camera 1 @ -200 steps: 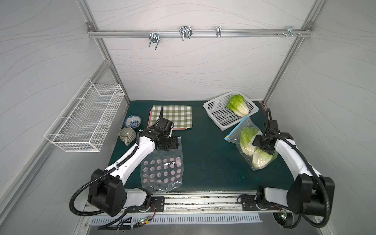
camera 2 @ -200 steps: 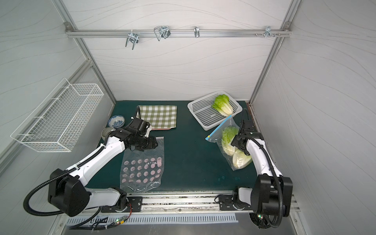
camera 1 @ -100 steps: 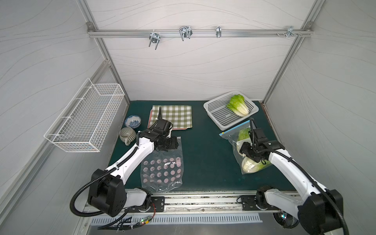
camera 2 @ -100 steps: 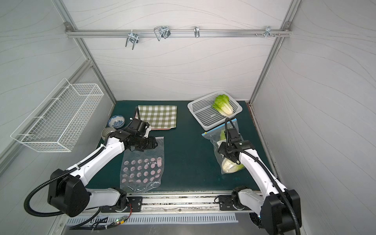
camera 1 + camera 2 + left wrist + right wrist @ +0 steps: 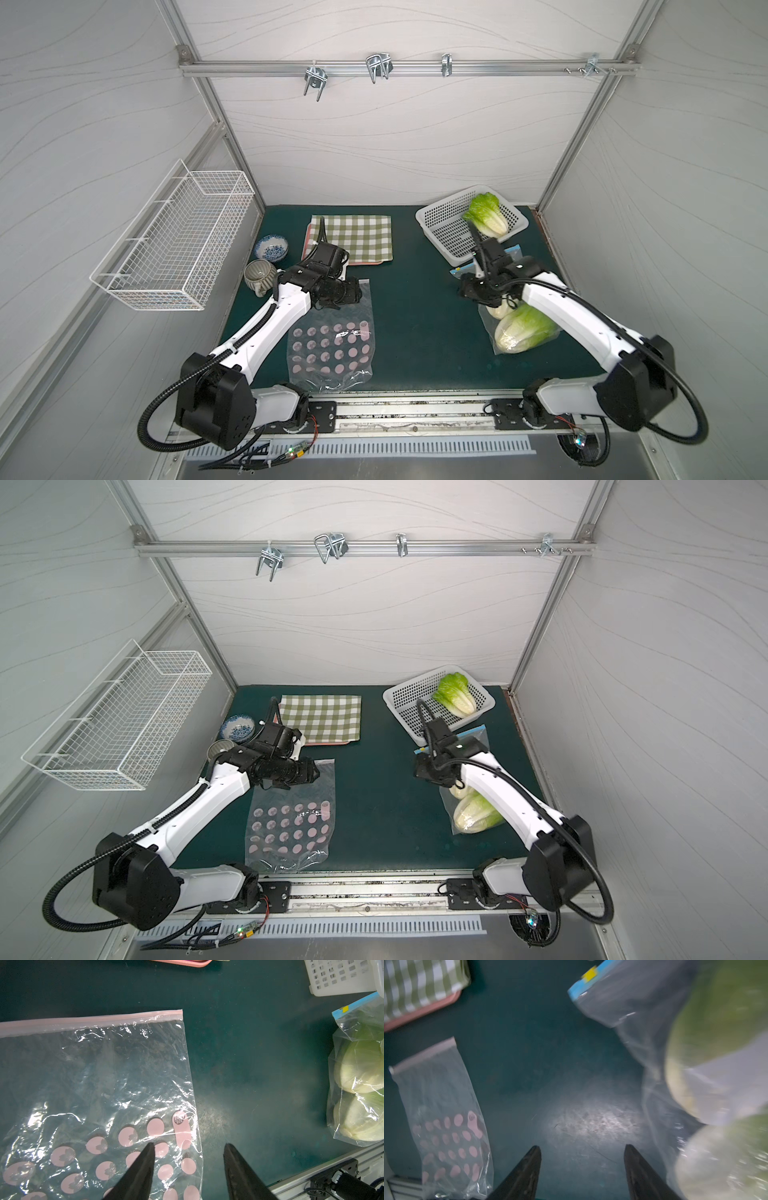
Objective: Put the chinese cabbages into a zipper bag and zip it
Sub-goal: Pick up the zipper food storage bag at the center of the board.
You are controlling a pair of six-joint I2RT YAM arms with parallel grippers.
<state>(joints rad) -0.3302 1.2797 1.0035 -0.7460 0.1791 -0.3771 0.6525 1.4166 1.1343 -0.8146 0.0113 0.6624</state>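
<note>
Two cabbages point(image 5: 524, 332) bagged at right, third cabbage point(image 5: 487, 214) waits in upper-right basket point(image 5: 444, 232), zip pending; left gripper point(image 5: 188, 1147) and right gripper point(image 5: 580, 1148) gape empty.

A robotics lab cell: white panel walls point(image 5: 395, 137), aluminium frame point(image 5: 399, 68), green mat point(image 5: 415, 332), mounting rail point(image 5: 415, 409).
</note>
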